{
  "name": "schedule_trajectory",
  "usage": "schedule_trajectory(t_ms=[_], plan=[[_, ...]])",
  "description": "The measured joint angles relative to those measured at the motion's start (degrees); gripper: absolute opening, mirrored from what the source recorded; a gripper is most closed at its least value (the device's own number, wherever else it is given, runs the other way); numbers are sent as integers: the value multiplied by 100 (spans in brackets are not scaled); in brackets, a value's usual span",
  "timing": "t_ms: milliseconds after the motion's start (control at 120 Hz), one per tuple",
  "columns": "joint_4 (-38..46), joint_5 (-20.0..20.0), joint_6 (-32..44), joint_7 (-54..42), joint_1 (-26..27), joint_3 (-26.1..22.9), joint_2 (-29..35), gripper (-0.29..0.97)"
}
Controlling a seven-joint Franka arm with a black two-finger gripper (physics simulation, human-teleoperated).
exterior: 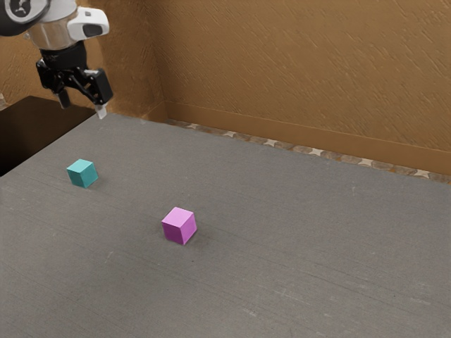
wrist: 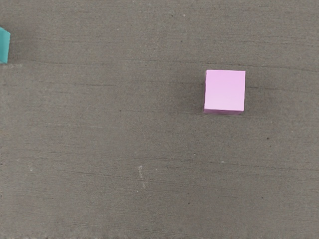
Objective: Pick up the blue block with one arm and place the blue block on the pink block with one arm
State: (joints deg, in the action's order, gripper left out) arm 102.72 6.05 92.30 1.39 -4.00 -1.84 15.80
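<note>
Blue block (exterior: 82,173): resting on the grey table (exterior: 296,232), toward the exterior view's left, untouched.
Pink block (exterior: 179,225): on the same table, well apart from the other cube, toward the exterior view's right of it.
Gripper (exterior: 82,105): I read its fingers as spread and empty, hanging high over the table's far corner.

White and silver arm (exterior: 51,27) with black gripper (exterior: 82,105).
</note>
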Motion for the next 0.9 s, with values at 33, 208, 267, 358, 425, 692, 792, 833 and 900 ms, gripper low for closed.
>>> schedule_trajectory(t_ms=[33, 208, 267, 358, 425, 692, 792, 833, 900], plan=[[44, 35, 27, 20, -7, -5, 20, 68], [143, 196, 268, 160, -411, 31, 34, 68], [158, 201, 326, 233, -491, 53, -67, 68], [36, 241, 430, 351, -839, 134, -668, 68], [-73, 253, 613, 423, -1081, 149, -1068, 68], [-1864, 138, 1354, 427, -1564, 146, -3719, 68], [-2708, -5, 1641, 181, -1785, 227, -4725, 68], [-2977, -82, 1749, 58, -1862, 237, -5021, 68], [-3349, -173, 1890, -148, -2039, 192, -5411, 68]])
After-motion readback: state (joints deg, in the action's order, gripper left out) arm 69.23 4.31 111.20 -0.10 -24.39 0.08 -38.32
